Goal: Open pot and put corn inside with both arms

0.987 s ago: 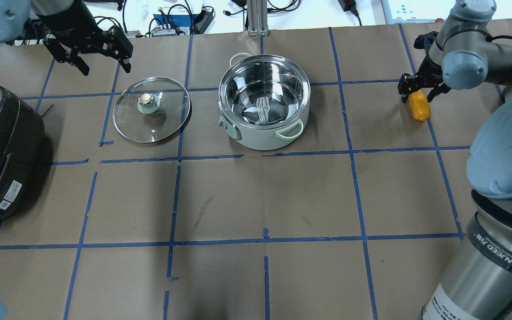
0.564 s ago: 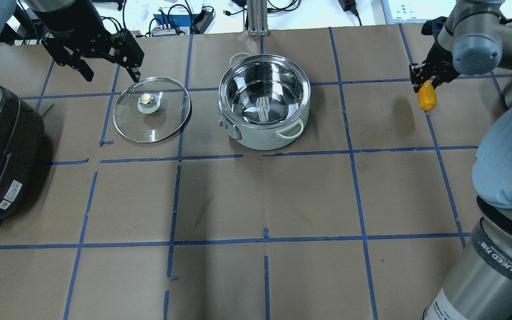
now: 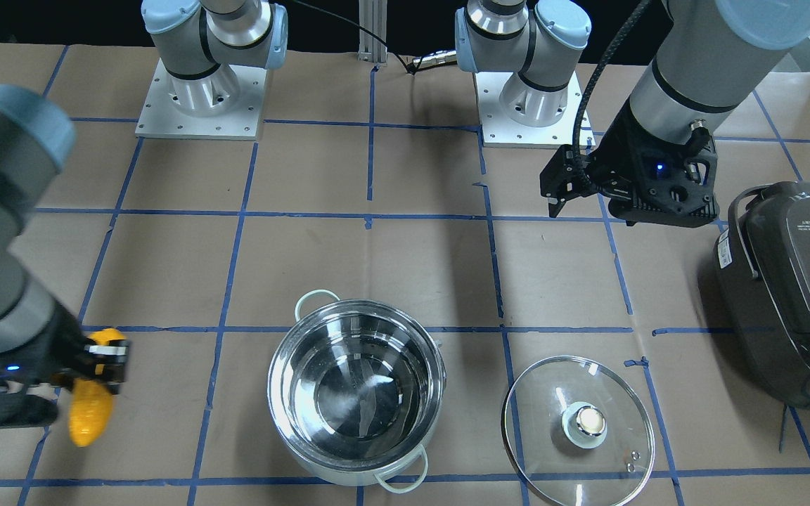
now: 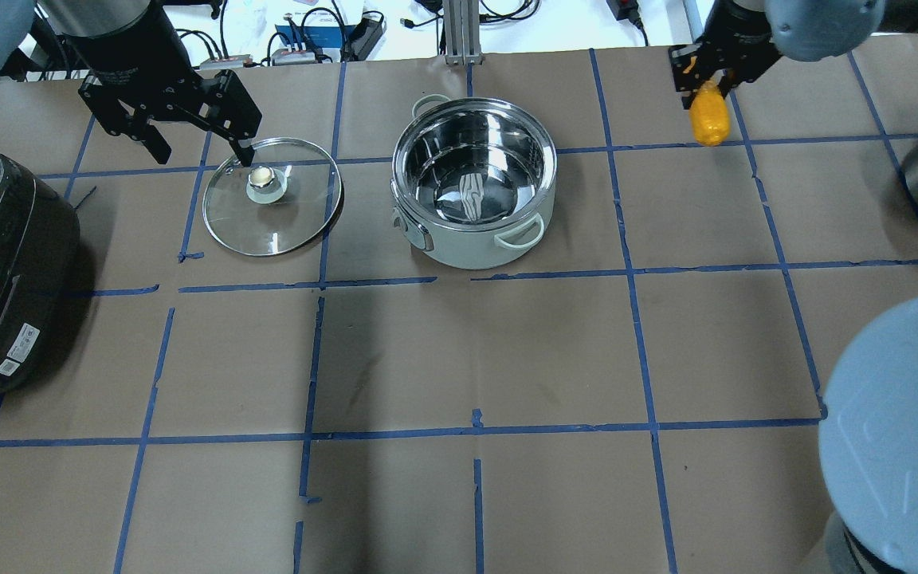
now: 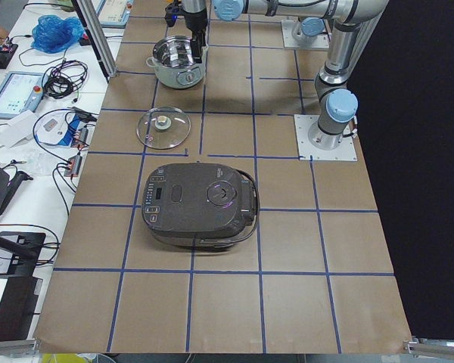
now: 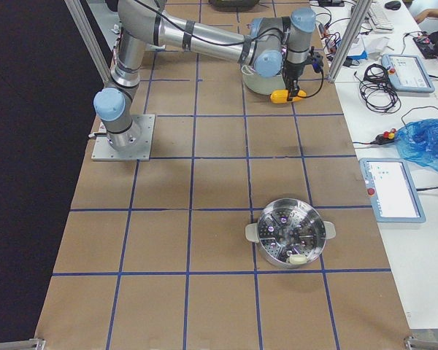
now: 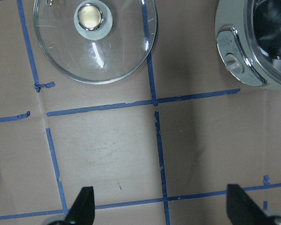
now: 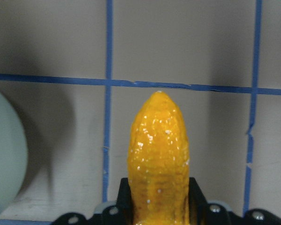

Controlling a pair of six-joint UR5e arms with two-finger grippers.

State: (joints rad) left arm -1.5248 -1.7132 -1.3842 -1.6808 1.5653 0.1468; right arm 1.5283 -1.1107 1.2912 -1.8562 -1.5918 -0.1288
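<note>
The steel pot [image 4: 467, 249] stands open and empty at the table's far middle; it also shows in the front view [image 3: 271, 383]. Its glass lid [image 4: 272, 197] lies flat on the table to the pot's left, knob up. My left gripper [image 4: 202, 151] is open and empty, hovering high over the table on the near side of the lid; the left wrist view shows its gripper [image 7: 160, 204] spread wide, with the lid [image 7: 94, 37] ahead. My right gripper [image 4: 702, 78] is shut on the yellow-orange corn [image 4: 708, 117], held in the air to the pot's right, tip down [image 8: 159, 154].
A dark rice cooker [image 4: 5, 271] sits at the table's left end. A second steel pot with a steamer insert [image 6: 290, 235] stands at the right end. Cables and boxes line the far edge. Blue tape grids the brown table cover.
My right gripper has lifted the corn off the table and carried it toward the far edge and leftward. My left gripper has shifted right, closer to the lid.
</note>
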